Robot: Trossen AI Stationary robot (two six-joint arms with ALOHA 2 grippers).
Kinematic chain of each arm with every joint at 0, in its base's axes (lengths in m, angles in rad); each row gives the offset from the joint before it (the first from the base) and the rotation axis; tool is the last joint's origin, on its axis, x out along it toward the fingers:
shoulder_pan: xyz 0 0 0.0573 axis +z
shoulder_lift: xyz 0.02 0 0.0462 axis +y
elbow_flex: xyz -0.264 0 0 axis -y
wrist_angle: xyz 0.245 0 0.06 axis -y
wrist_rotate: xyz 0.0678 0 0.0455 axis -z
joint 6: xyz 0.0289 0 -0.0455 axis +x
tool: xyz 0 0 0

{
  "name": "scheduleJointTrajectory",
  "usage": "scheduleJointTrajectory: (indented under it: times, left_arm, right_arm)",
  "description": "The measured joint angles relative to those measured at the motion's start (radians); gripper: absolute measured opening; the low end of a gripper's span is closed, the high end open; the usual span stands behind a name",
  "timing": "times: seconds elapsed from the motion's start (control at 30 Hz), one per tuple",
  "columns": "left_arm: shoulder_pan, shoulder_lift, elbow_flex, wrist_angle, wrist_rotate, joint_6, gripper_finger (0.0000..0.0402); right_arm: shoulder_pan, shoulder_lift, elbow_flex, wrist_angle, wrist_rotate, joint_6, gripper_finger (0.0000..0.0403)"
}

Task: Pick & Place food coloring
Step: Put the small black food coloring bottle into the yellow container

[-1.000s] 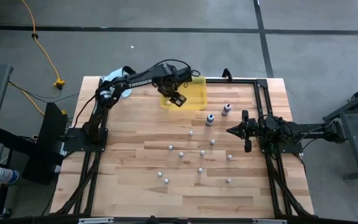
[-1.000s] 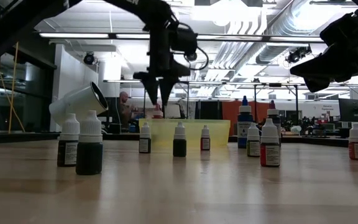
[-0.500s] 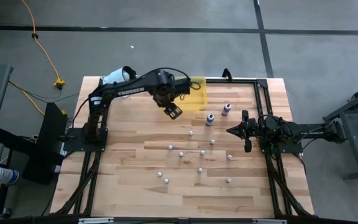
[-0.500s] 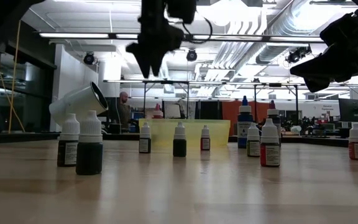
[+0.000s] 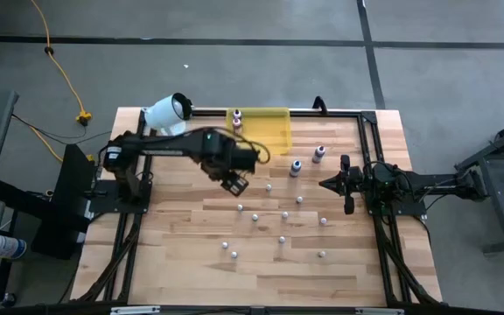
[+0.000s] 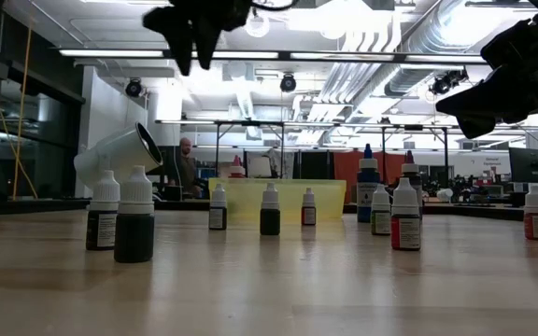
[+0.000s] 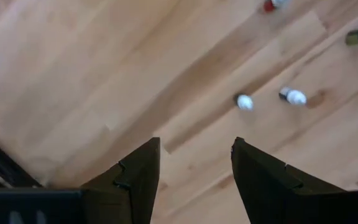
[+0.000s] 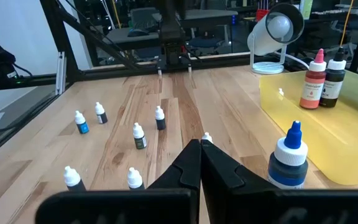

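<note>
Yellow tray [image 5: 269, 131] holds two bottles [image 8: 324, 82] (upright).

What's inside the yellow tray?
Two bottles stand in one corner of the yellow tray: a red bottle and a dark bottle. Nothing else shows in it.

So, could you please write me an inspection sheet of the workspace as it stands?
Surface: wooden table, bare planks between the items.
Job's things: small dropper bottles stand scattered mid-table; two taller bottles near the yellow tray; two bottles stand inside the tray.
Clutter: white lamp standing at the far left corner.
Grippers: left gripper open, empty, raised above the table; right gripper shut, empty, at the right edge.
Cables: yellow cord on the floor.
Surroundings: grey floor; a person far behind the table.
</note>
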Motion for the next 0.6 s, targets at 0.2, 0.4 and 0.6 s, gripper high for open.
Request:
scheduleJointTrajectory:
  times: [0.2, 0.4, 0.6]
  left_arm:
    - [-0.109, -0.051, -0.112, 0.0, 0.005, -0.192, 0.0186]
    - [-0.224, -0.091, -0.214, 0.069, -0.016, -0.374, 0.0186]
    - [-0.332, -0.103, -0.314, 0.184, -0.05, -0.535, 0.0186]
  right_arm:
    - [0.0, 0.0, 0.0, 0.0, 0.0, 0.0, 0.0]
    - [0.0, 0.0, 0.0, 0.0, 0.0, 0.0, 0.0]
    - [0.0, 0.0, 0.0, 0.0, 0.0, 0.0, 0.0]
